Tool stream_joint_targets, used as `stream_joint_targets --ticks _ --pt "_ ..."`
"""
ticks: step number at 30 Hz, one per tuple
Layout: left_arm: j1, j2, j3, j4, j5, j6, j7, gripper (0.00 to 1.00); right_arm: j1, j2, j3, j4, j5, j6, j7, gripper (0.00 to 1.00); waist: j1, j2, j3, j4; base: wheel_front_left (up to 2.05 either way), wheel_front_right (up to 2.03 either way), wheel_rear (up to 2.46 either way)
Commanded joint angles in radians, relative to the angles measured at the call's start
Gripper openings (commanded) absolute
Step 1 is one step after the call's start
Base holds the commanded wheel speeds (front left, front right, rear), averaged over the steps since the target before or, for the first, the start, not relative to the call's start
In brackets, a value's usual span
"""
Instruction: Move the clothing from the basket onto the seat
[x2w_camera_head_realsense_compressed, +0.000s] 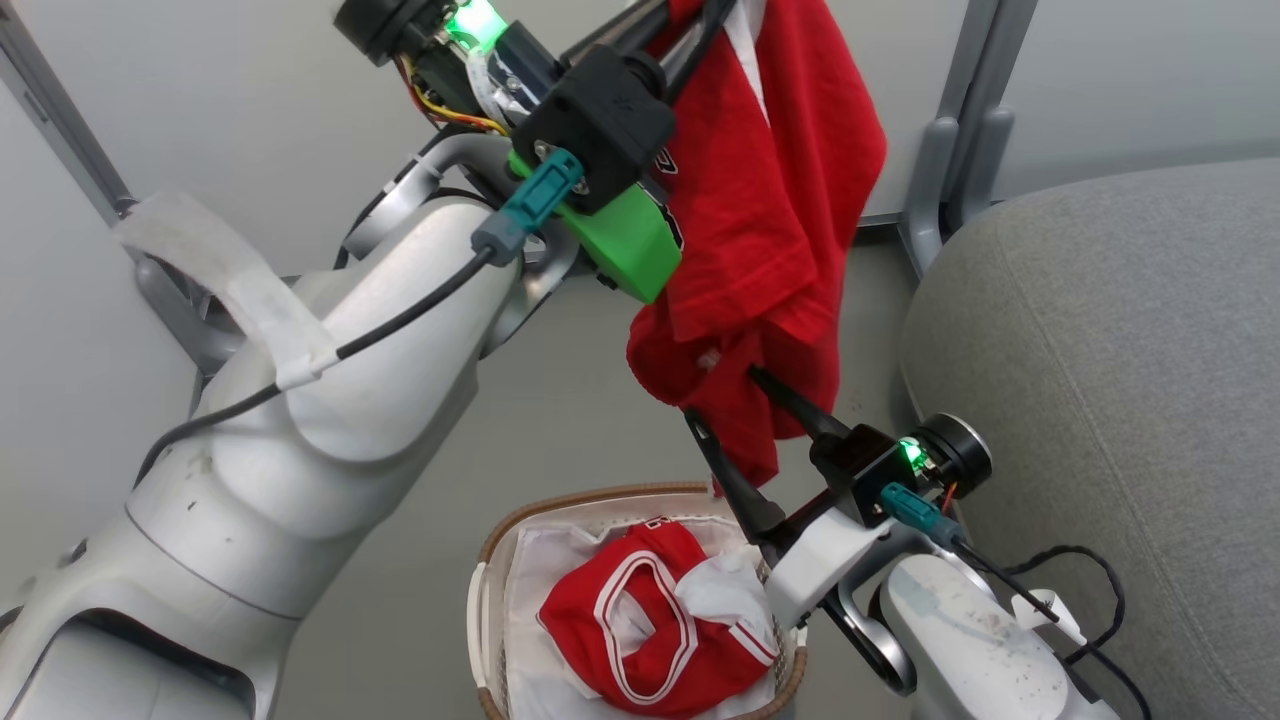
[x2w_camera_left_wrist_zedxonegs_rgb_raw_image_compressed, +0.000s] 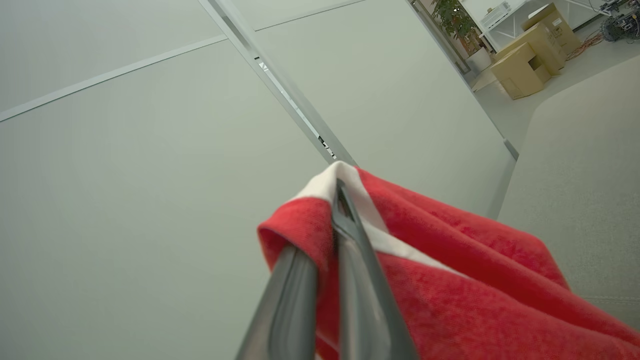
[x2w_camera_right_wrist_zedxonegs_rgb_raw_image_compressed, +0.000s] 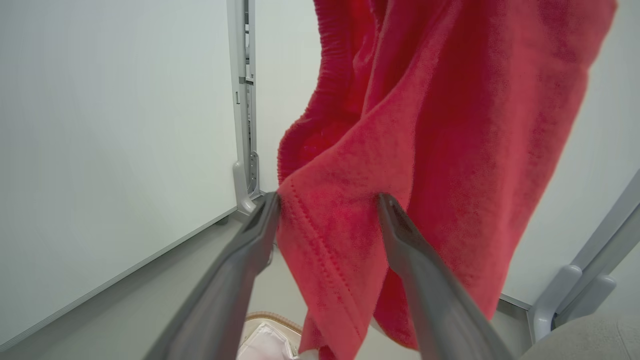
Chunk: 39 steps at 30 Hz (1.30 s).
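The left hand (x2w_camera_left_wrist_zedxonegs_rgb_raw_image_compressed: 334, 210) is clamping a dangling red shirt (x2w_camera_head_realsense_compressed: 770, 200); the right hand (x2w_camera_right_wrist_zedxonegs_rgb_raw_image_compressed: 328, 200), fingers spread, is straddling its hem above the basket (x2w_camera_head_realsense_compressed: 500, 560).

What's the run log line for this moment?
left gripper: shut on red shirt, hanging | right gripper: open, straddling shirt's hem | second red garment: in basket

The left arm (x2w_camera_head_realsense_compressed: 380, 330) reaches up high, and the left gripper (x2w_camera_left_wrist_zedxonegs_rgb_raw_image_compressed: 337, 192) has its fingers pinched together on the red garment (x2w_camera_left_wrist_zedxonegs_rgb_raw_image_compressed: 450, 280). Lower down, the right gripper (x2w_camera_head_realsense_compressed: 722, 395) points level, fingers spread wide, the garment's lower edge hanging between them.
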Motion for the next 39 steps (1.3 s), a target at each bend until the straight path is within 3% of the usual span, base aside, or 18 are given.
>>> stream_joint_targets --ticks 1,14,15,17,18,19,20,22,32,37,39 --pt "-0.014 -0.007 -0.006 -0.007 -0.006 -0.002 0.002 0.0 -0.014 -0.003 -0.007 0.01 -0.005 0.0 -0.005 1.0 0.0001 0.0 0.0 0.007 0.0 0.0 0.0" --pt "0.012 -0.021 -0.036 -0.087 -0.039 0.006 0.023 0.0 -0.09 -0.003 -0.102 0.114 0.004 0.0 -0.005 1.0 0.0001 0.0 -0.001 0.048 0.0 0.0 0.0" --pt "0.012 -0.02 -0.036 -0.089 -0.041 0.007 0.023 0.0 -0.096 -0.003 -0.11 0.119 0.005 0.0 -0.005 0.85 0.0001 0.0 -0.001 0.049 0.0 0.0 0.0" --pt "0.013 -0.019 -0.036 -0.096 -0.044 0.01 0.024 0.0 -0.106 -0.003 -0.123 0.13 0.009 0.0 -0.005 0.67 0.0001 0.0 -0.001 0.051 0.0 0.0 0.0" --pt "0.013 -0.019 -0.036 -0.1 -0.046 0.012 0.024 0.0 -0.113 -0.003 -0.127 0.137 0.01 0.0 -0.005 0.5 0.0001 0.0 0.0 0.052 0.0 0.0 0.0" --pt "0.014 -0.018 -0.035 -0.104 -0.047 0.014 0.025 0.0 -0.12 -0.003 -0.13 0.143 0.01 0.0 -0.005 0.48 0.0001 0.0 0.0 0.052 0.0 0.0 0.0" --pt "0.017 -0.017 -0.033 -0.108 -0.05 0.015 0.025 0.0 -0.127 -0.003 -0.132 0.15 0.01 0.0 -0.005 0.28 0.0001 0.0 0.001 0.052 0.0 0.0 0.0" --pt "0.025 -0.008 -0.026 -0.108 -0.054 0.022 0.028 0.0 -0.136 -0.003 -0.136 0.158 0.013 0.0 -0.005 0.0 0.0001 0.0 0.002 0.05 0.0 0.0 0.0" --pt "0.131 0.116 0.045 -0.017 -0.108 0.07 -0.005 0.0 -0.119 -0.003 -0.163 0.143 0.01 0.0 -0.005 0.0 0.0001 0.0 0.014 0.01 0.0 0.0 0.0" --pt "0.226 0.145 0.084 0.016 -0.162 0.094 -0.038 0.0 -0.108 -0.003 -0.186 0.119 0.01 0.0 -0.005 0.0 0.0001 0.0 0.014 -0.002 0.0 0.0 0.0" --pt "0.269 0.146 0.101 0.024 -0.185 0.105 -0.051 0.33 -0.103 -0.003 -0.192 0.107 0.012 0.0 -0.005 0.0 0.0001 0.0 0.013 -0.006 0.0 0.0 0.0"
